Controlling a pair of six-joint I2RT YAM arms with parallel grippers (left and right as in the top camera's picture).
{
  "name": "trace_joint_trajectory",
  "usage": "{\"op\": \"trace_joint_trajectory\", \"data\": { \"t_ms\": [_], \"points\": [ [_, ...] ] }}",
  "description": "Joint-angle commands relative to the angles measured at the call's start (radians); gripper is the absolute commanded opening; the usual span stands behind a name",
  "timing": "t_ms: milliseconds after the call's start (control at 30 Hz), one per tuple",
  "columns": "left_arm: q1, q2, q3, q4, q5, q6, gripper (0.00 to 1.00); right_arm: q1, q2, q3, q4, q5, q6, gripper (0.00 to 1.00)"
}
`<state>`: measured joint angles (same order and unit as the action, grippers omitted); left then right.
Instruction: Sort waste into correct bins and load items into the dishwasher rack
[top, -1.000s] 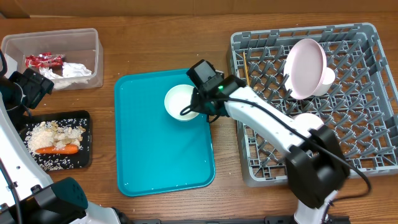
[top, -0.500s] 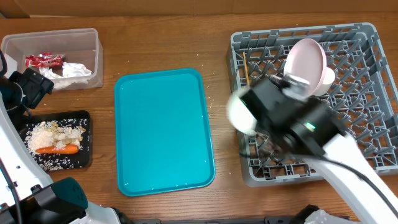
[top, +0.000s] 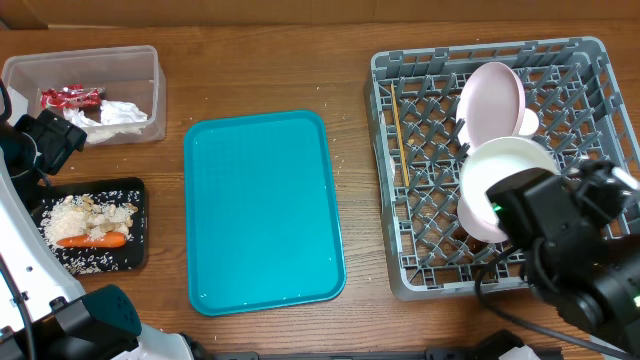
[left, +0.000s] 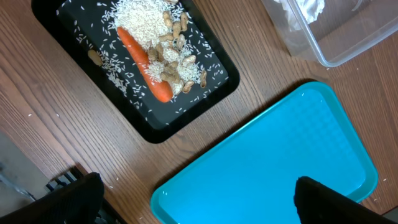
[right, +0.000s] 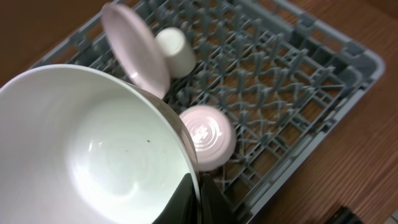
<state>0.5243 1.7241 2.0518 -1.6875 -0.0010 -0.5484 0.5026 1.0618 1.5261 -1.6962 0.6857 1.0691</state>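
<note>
The white bowl (top: 505, 180) hangs tilted over the near half of the dishwasher rack (top: 590, 90), and my right gripper (right: 196, 198) is clamped on its rim. In the wrist view I see bare pegs running toward the rack's far corner. The upright pink plate (top: 492, 108) crowds it from behind. An upturned small bowl (right: 208, 137) sits just beside it, with the cup (right: 175, 51) beyond. My left gripper (left: 199, 208) is spread wide near the black tray (left: 267, 162).

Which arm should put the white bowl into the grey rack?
Right. Its end effector grips the white bowl just above the dishwasher rack. The left end effector is open, far off by the black tray.
</note>
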Motion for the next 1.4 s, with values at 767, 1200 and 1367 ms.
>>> {"op": "trace_joint_trajectory", "data": {
  "t_ms": [767, 1200, 1367],
  "points": [
    [-0.001, 0.005, -0.003, -0.002, -0.007, -0.009, 1.0, -0.596, 0.341, -0.002, 0.096, 0.639, -0.004, 0.04],
    [-0.001, 0.005, -0.003, -0.002, -0.007, -0.009, 1.0, -0.752, 0.583, -0.008, 0.129, 0.571, -0.101, 0.04],
    [-0.001, 0.005, -0.003, -0.002, -0.007, -0.009, 1.0, -0.763, 0.584, -0.078, 0.178, 0.557, -0.096, 0.04]
  ]
}}
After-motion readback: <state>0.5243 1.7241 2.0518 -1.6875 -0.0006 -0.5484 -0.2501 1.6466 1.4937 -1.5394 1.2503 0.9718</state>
